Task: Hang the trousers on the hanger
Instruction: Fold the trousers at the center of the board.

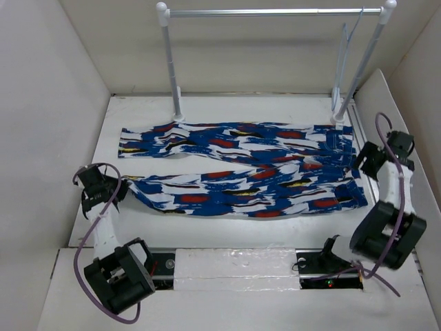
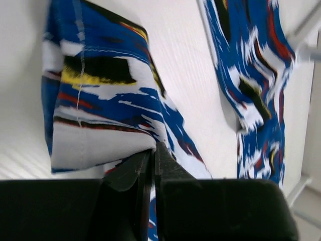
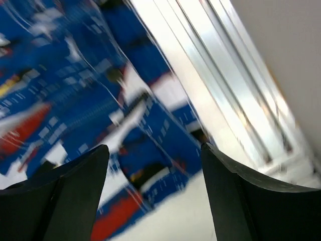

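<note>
Early days here: the bright blue, streaky-patterned soft cloth trousers (image 1: 248,165) lie flat across the white table (image 1: 227,110), both legs running left and the waist at the right. Nothing is hung yet. The thin pale blue-grey wire hanger (image 1: 342,48) dangles from the right end of the white-posted metal rail rack (image 1: 275,12), well apart from the cloth. My left tool (image 2: 153,150) has its fingers pressed together on the hem of the near leg. My right tool (image 3: 153,150) is spread wide and holds nothing, hovering just over the waistband. By my reckoning, everything from lifting to draping remains.
</note>
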{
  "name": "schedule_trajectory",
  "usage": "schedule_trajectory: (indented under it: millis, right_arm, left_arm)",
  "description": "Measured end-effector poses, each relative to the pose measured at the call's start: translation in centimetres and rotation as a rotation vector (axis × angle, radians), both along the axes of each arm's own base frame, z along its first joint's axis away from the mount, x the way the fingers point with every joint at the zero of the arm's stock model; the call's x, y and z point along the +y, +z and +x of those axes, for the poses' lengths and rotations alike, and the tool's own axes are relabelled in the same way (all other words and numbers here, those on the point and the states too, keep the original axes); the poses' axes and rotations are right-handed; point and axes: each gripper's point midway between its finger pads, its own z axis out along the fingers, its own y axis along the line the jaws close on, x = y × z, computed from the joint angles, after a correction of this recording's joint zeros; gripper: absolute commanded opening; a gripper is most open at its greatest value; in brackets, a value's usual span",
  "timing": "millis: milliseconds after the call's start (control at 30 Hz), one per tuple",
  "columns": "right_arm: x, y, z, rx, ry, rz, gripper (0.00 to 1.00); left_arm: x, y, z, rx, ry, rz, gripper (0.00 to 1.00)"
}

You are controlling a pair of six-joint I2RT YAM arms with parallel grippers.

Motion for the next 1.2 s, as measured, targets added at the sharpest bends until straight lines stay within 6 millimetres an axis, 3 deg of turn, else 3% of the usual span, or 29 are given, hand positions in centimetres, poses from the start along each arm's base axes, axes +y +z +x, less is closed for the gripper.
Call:
schedule_trajectory:
  millis: [133, 233, 333, 433, 633, 700, 733, 800, 833, 933, 1000, 1100, 1200]
  right_arm:
    - [0.0, -1.7, -6.5, 0.067, -0.191, 0.043, 0.76]
    - [-0.2, -3.5, -9.5, 0.128, -0.294, 0.084, 0.76]
    - [0.4, -5.6, -10.6, 0.142, -0.328, 0.162, 0.75]
    - [1.7, -7.7, -11.1, 0.167, -0.323, 0.258, 0.73]
    - [2.5, -9.3, -10.3, 0.137, -0.308, 0.311, 0.69]
    - [2.3, -10.2, -9.7, 0.134, -0.299, 0.323, 0.53]
    - [2.0, -10.0, -9.2, 0.114, -0.296, 0.316, 0.3]
    - [1.4, -10.3, -8.5, 0.111, -0.287, 0.314, 0.08]
    - [1.3, -10.5, -8.4, 0.114, -0.284, 0.317, 0.02]
    - [1.0, -9.9, -8.6, 0.131, -0.271, 0.296, 0.0]
    - [0.8, -8.4, -8.9, 0.139, -0.258, 0.251, 0.0]
    - [-0.3, -4.0, -8.0, 0.135, -0.233, 0.142, 0.0]
    - [-1.2, 0.6, -4.8, 0.057, -0.184, 0.06, 0.0]
  left_arm:
    - [-3.5, 0.2, 0.9, -0.014, -0.125, -0.022, 0.0]
    - [-5.7, 0.4, 1.1, -0.016, -0.208, -0.02, 0.0]
    - [-6.4, 1.0, 1.3, -0.016, -0.24, -0.004, 0.0]
    - [-5.7, 1.8, 1.7, -0.021, -0.228, 0.033, 0.0]
    - [-4.4, 2.5, 2.3, -0.008, -0.191, 0.084, 0.0]
    - [-4.0, 2.8, 2.4, -0.006, -0.177, 0.096, 0.0]
    - [-3.8, 2.9, 2.4, -0.007, -0.169, 0.1, 0.0]
    - [-3.1, 3.0, 2.4, -0.008, -0.144, 0.105, 0.0]
    - [-2.5, 3.1, 2.3, -0.004, -0.12, 0.109, 0.0]
    - [-0.4, 3.6, 2.1, 0.014, -0.045, 0.14, 0.0]
    - [0.9, 4.7, 2.2, 0.025, 0.006, 0.174, 0.0]
    - [2.5, 7.4, 3.4, -0.003, 0.064, 0.219, 0.0]
    - [3.6, 10.2, 5.1, -0.047, 0.101, 0.237, 0.0]
